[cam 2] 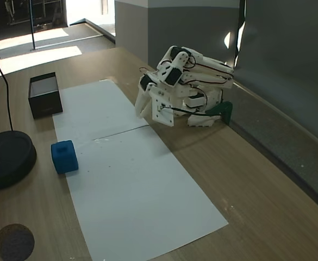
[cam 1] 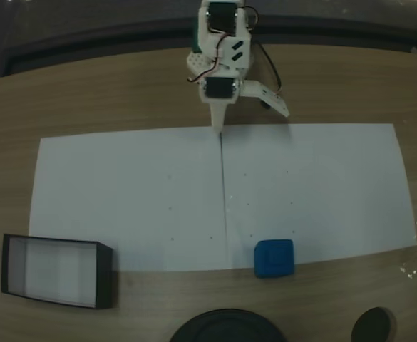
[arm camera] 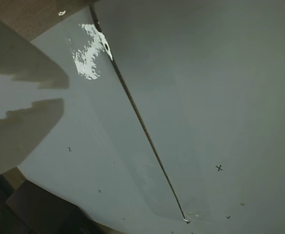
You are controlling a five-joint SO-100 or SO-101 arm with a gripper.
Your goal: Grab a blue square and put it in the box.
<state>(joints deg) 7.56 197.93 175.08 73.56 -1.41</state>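
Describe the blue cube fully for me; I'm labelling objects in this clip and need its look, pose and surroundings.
The blue square is a small bright-blue cube with rounded edges and a matte, soft-looking surface. In both fixed views it sits flat and upright at the edge of the white paper, partly overhanging onto the wooden table. Nothing else touches it. The box stands well apart from it on the table, and the gripper hangs at the paper's far edge, far from the cube.
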